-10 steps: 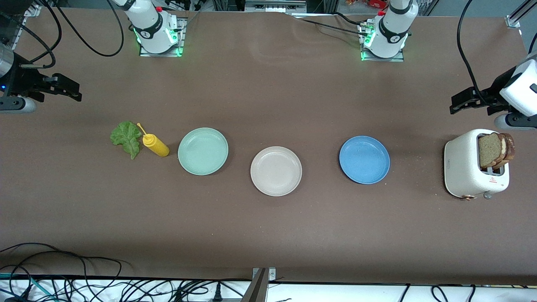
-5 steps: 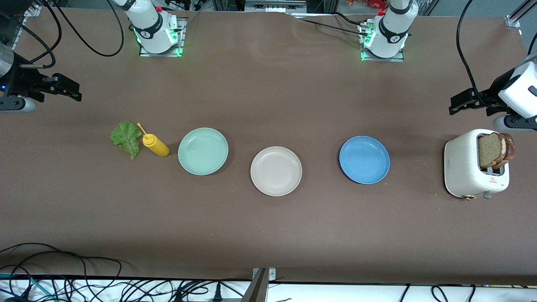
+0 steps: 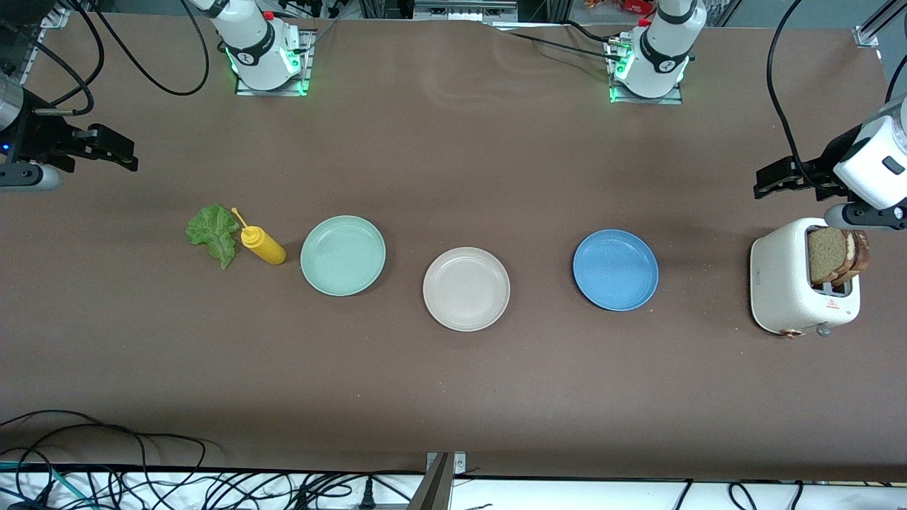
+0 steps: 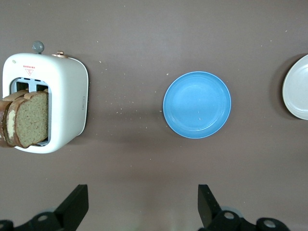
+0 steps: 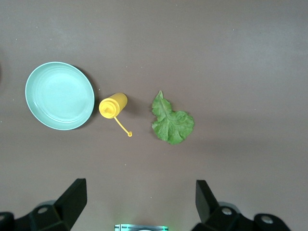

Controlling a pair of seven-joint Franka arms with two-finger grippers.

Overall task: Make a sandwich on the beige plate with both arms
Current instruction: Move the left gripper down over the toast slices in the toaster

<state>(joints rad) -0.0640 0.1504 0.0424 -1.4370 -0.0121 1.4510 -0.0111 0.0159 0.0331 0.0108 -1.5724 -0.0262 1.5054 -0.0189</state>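
Note:
The beige plate [image 3: 466, 288] sits empty at mid-table; its edge shows in the left wrist view [image 4: 299, 87]. Brown bread slices [image 3: 836, 251] stand in a white toaster [image 3: 783, 283] at the left arm's end, and also show in the left wrist view [image 4: 26, 120]. A green lettuce leaf [image 3: 212, 232] lies flat at the right arm's end and shows in the right wrist view [image 5: 172, 120]. My left gripper [image 3: 774, 180] [image 4: 143, 199] is open and empty, up in the air by the toaster. My right gripper [image 3: 117, 149] [image 5: 141, 195] is open and empty, high over the table near the lettuce.
A yellow squeeze bottle [image 3: 262, 246] lies beside the lettuce. A mint-green plate [image 3: 343, 255] and a blue plate [image 3: 615, 269] flank the beige plate, both empty. Cables hang along the table's near edge.
My left arm's wrist has shifted slightly, now overlapping the toaster's top edge. The right arm has not moved.

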